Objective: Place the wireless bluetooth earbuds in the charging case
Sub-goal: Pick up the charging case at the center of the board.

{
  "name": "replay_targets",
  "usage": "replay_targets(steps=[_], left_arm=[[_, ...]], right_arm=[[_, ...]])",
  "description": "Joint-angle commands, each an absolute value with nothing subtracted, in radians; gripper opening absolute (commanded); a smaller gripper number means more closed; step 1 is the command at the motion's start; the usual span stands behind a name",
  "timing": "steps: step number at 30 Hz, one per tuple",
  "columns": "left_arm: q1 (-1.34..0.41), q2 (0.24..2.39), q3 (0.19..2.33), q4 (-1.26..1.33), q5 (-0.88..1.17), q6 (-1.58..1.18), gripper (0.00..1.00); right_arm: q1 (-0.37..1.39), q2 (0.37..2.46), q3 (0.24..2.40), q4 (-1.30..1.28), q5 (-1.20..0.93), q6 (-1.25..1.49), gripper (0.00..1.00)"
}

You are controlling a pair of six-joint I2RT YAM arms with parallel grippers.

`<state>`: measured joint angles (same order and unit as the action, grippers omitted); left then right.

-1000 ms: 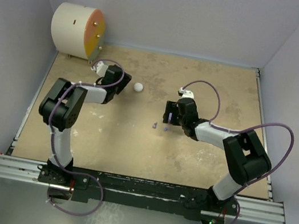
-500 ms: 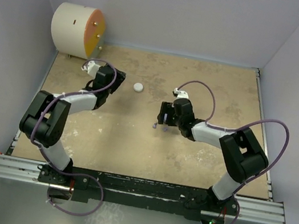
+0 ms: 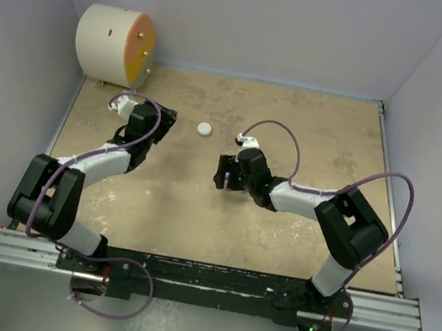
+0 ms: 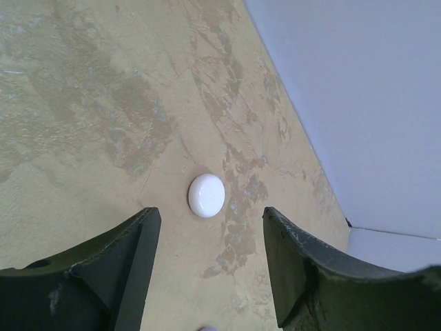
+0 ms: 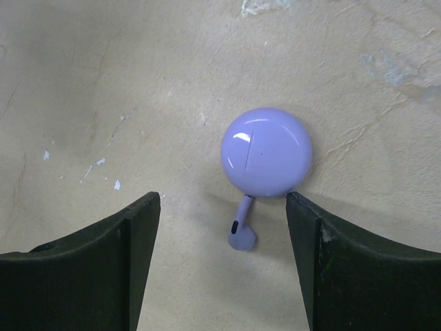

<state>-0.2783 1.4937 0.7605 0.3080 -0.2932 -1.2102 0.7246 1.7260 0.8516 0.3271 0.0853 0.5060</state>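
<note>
Earbud [image 5: 241, 231] beside lilac disc [image 5: 266, 152]; drum [image 3: 112, 45] apart

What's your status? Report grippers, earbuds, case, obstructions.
Left gripper open, white disc ahead. Right gripper open over lilac disc. One lilac earbud at its edge, not inserted. No obstruction seen.

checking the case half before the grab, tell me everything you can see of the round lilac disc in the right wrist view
The round lilac disc looks like smooth, glossy plastic, slightly domed, with pale highlights and a thin straight seam left of centre. It lies flat on the beige table, just beyond the open right gripper, with nothing gripping it. A small lilac stemmed earbud lies at its near edge, stem tip meeting the rim or very nearly.
</note>
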Motion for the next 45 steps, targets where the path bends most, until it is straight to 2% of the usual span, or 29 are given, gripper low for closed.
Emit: replay_targets(steps=[1, 39, 45], left_arm=[[-0.265, 1.421, 0.741, 0.29, -0.322, -1.197, 0.61], [-0.246, 1.303, 0.653, 0.251, -0.324, -1.204, 0.61], [-0.236, 1.247, 0.645, 0.208, -0.331, -1.193, 0.62]], right_arm=[[0.736, 1.728, 0.886, 0.337, 0.084, 0.528, 0.76], [0.801, 1.827, 1.012, 0.342, 0.109, 0.477, 0.74], [0.801, 1.736, 0.989, 0.288, 0.17, 0.457, 0.75]])
